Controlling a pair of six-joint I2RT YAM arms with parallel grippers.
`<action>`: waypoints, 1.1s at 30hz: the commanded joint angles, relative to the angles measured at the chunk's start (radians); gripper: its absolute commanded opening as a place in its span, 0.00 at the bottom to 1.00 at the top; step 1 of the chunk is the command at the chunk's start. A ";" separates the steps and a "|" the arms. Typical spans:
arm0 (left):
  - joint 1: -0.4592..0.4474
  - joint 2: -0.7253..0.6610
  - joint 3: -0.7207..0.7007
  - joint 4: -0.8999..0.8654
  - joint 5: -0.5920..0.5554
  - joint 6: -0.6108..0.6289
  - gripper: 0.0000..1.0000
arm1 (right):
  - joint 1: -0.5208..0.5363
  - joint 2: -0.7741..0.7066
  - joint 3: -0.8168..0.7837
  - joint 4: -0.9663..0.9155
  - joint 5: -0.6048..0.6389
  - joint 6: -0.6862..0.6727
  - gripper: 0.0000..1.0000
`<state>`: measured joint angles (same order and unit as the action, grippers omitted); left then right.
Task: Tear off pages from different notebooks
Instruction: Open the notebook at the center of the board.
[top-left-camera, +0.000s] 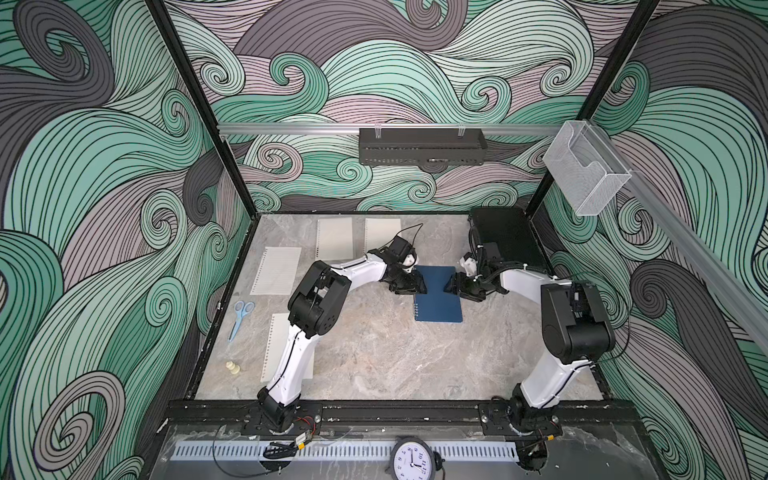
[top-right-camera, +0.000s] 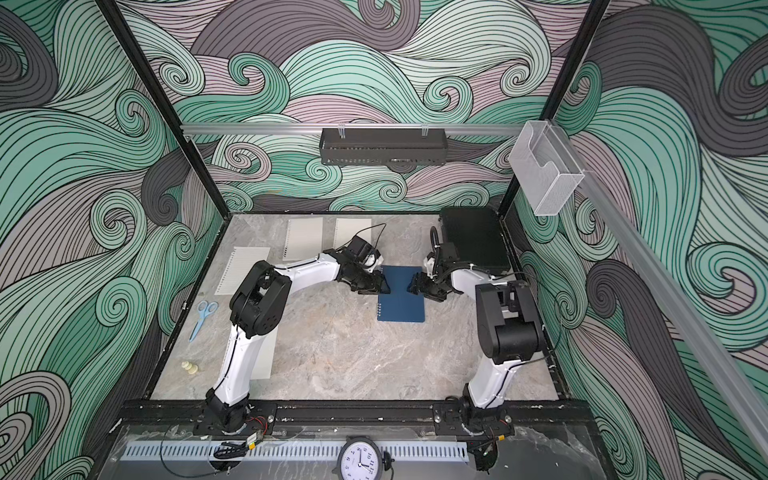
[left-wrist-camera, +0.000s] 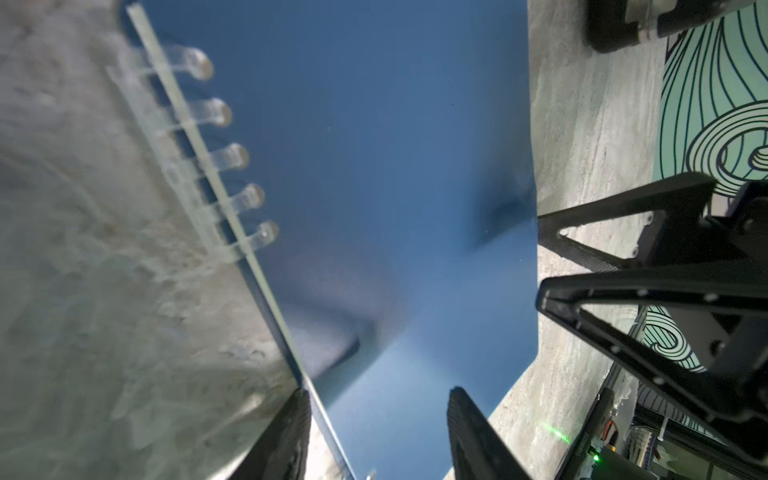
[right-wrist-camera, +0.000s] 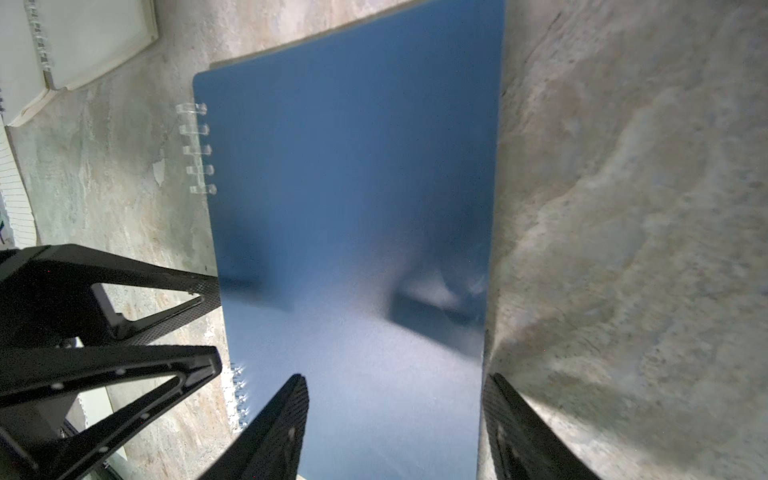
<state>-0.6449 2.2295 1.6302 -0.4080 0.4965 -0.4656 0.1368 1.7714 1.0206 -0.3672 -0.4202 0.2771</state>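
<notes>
- Now the left gripper (top-left-camera: 420, 286) and right gripper (top-left-camera: 449, 286) are flanking the dark blue notebook (top-left-camera: 439, 305), jaws parted, holding nothing.
- Its spiral edge (top-left-camera: 416, 309) is lying on the left gripper's side.

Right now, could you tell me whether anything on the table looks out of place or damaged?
Nothing stands out: the blue notebook lies flat and closed on the table, with no visible tear or spill.
</notes>
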 joint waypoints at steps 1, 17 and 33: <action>-0.005 0.010 -0.011 0.008 0.024 -0.009 0.52 | -0.003 -0.007 0.016 0.002 -0.025 0.003 0.68; -0.017 0.010 -0.015 0.008 0.027 -0.013 0.51 | -0.002 -0.086 -0.010 -0.005 -0.055 0.007 0.67; -0.027 0.008 -0.020 0.015 0.031 -0.020 0.51 | 0.003 -0.132 -0.016 -0.007 -0.088 0.007 0.50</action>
<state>-0.6617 2.2295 1.6207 -0.3954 0.5083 -0.4812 0.1360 1.6699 1.0126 -0.3637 -0.4835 0.2916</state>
